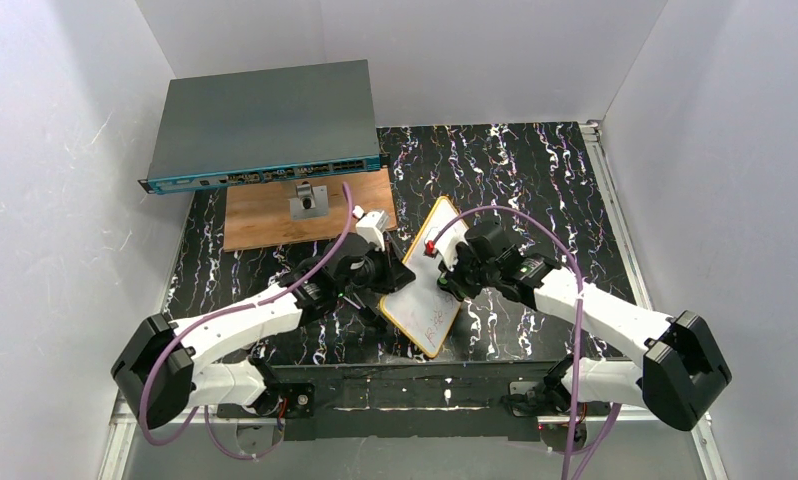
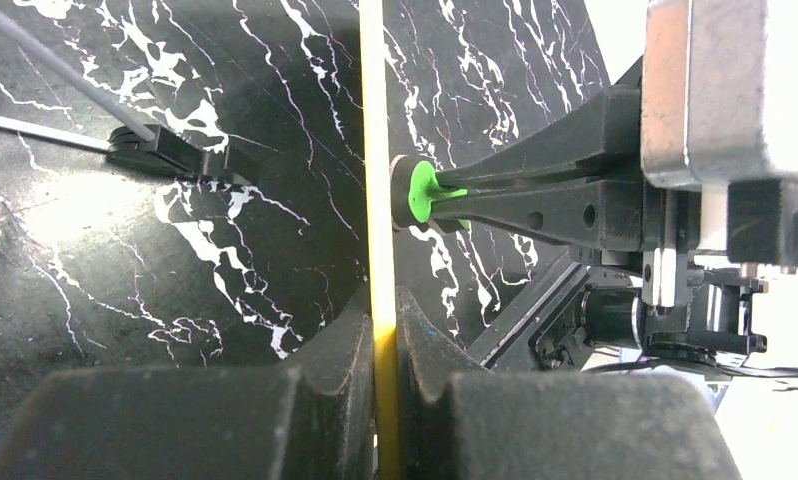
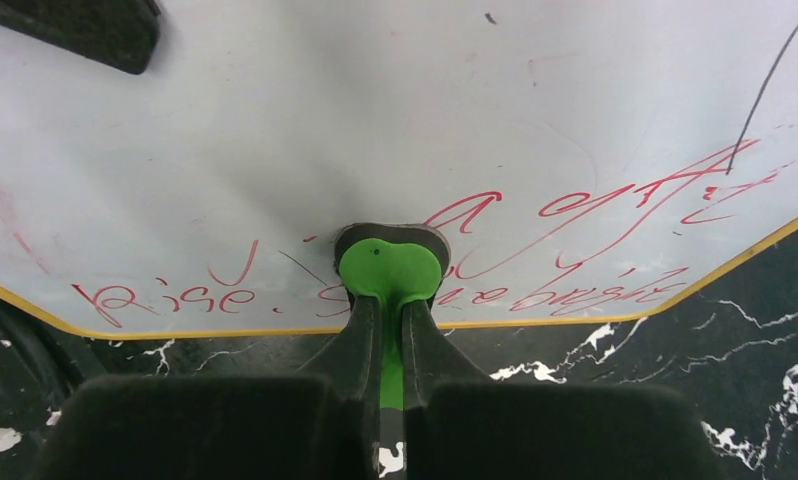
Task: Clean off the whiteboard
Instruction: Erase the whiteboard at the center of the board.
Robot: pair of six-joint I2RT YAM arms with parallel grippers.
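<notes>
Left fingers [image 2: 325, 370] clamp the whiteboard [image 3: 375, 120] edgewise; right fingers [image 3: 360, 340] pinch a green eraser [image 3: 390, 270] against its face

The light was bright and even. The shiny black table [image 2: 75, 300] had a white glare spot. A soft gray shadow lay on the whiteboard [image 3: 395, 100]. Near the wrist cameras, things looked dark and blurry.

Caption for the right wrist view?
Right gripper holds a green eraser against the whiteboard, red handwriting not yet erased.
</notes>
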